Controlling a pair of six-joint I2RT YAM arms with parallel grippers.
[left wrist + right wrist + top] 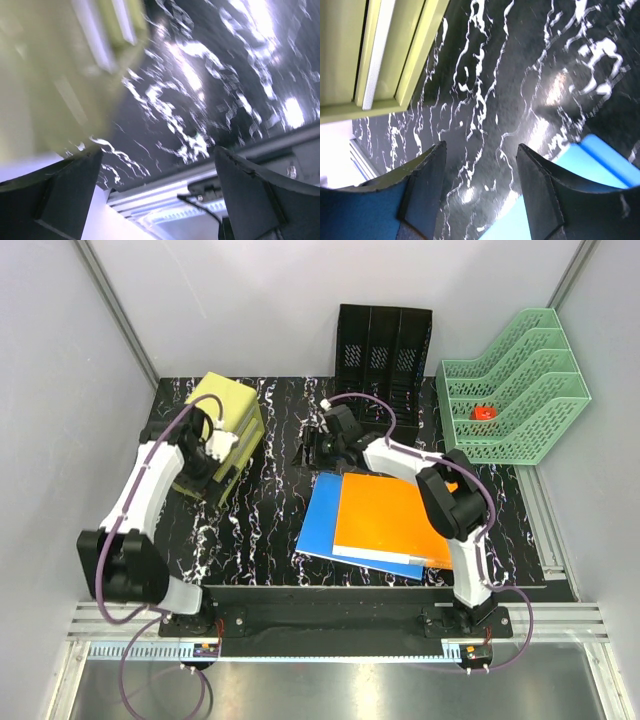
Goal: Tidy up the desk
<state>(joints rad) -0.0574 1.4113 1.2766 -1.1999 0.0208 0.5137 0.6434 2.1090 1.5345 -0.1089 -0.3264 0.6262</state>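
Note:
The desk is a black tabletop with white veins. A yellow-green box file lies at its far left. My left gripper hovers over the box's near edge; in the left wrist view it is open and empty, with the blurred box to the left and the desk below. My right gripper is over bare desk in the middle, just beyond a blue folder with an orange folder on top. In the right wrist view it is open and empty, between the box and the blue folder.
A black mesh file holder stands at the back centre. A green tiered tray at the back right holds a small red-orange object. Grey walls close in the left and right sides. A metal rail runs along the near edge.

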